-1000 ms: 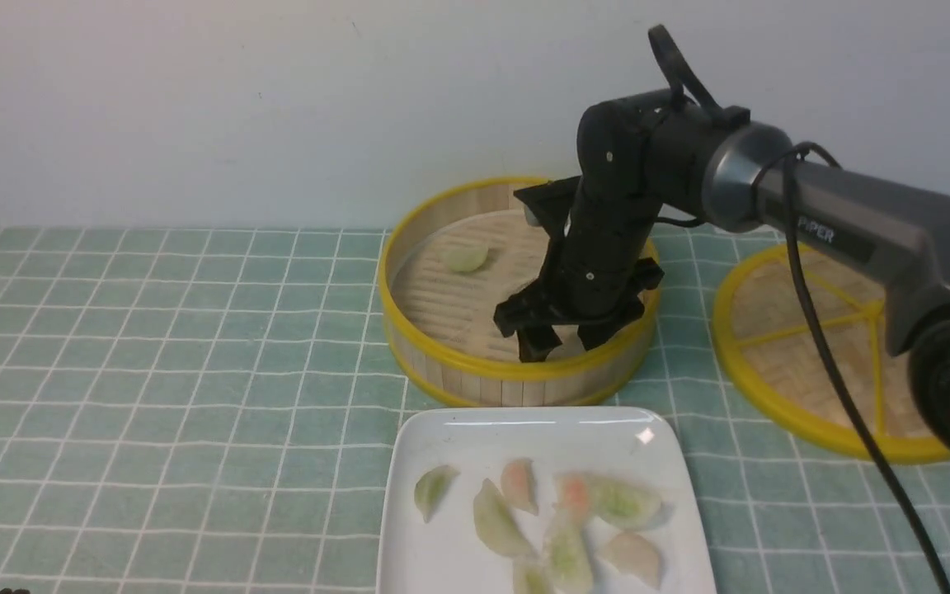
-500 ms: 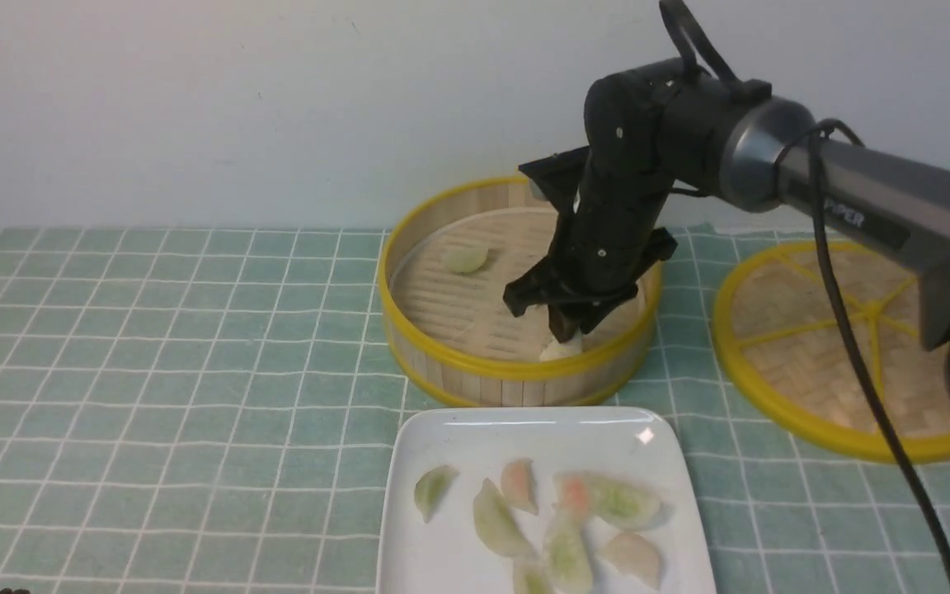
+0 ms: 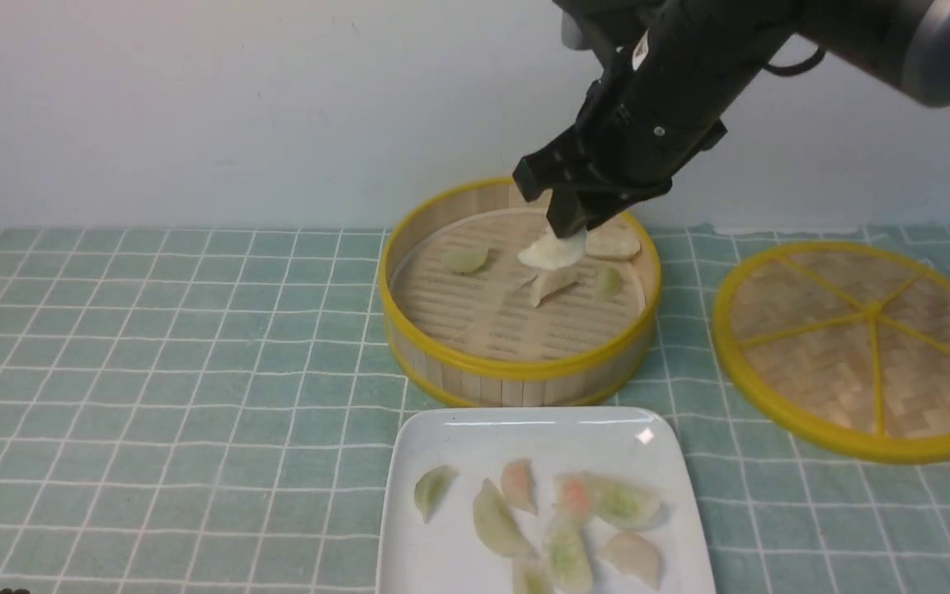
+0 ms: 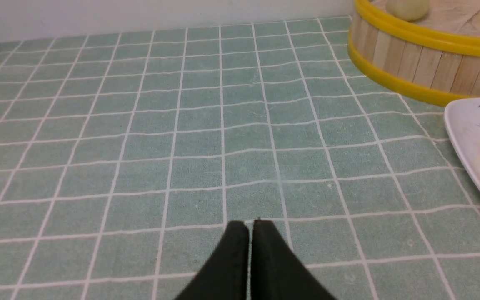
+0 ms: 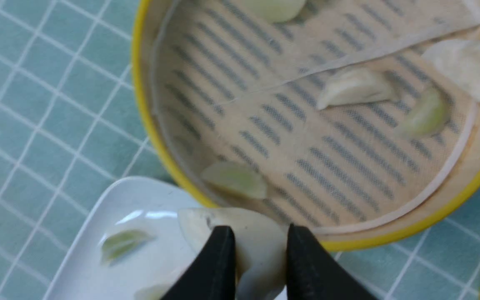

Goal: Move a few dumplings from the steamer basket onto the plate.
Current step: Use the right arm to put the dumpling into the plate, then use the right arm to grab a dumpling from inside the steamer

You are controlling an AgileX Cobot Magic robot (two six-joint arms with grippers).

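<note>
My right gripper (image 3: 567, 231) is shut on a pale cream dumpling (image 3: 553, 250) and holds it in the air above the steamer basket (image 3: 516, 367). In the right wrist view the dumpling (image 5: 256, 246) sits between the two black fingers (image 5: 219, 262). Several dumplings lie on the basket floor, among them a greenish one (image 3: 465, 259) and a cream one (image 3: 553, 285). The white plate (image 3: 524, 433) in front of the basket holds several dumplings (image 3: 498, 521). My left gripper (image 4: 250, 227) is shut and empty, low over the cloth, left of the basket (image 4: 423, 62) and the plate (image 4: 469, 125).
The flat woven lid (image 3: 862, 346) with yellow spokes lies on the cloth to the right of the basket. A green checked cloth (image 3: 153, 371) covers the table. A pale wall stands behind the basket.
My right gripper closed on a cream dumpling at the basket's near rim and lifted it almost straight up, well above the basket. The left arm has not moved.
</note>
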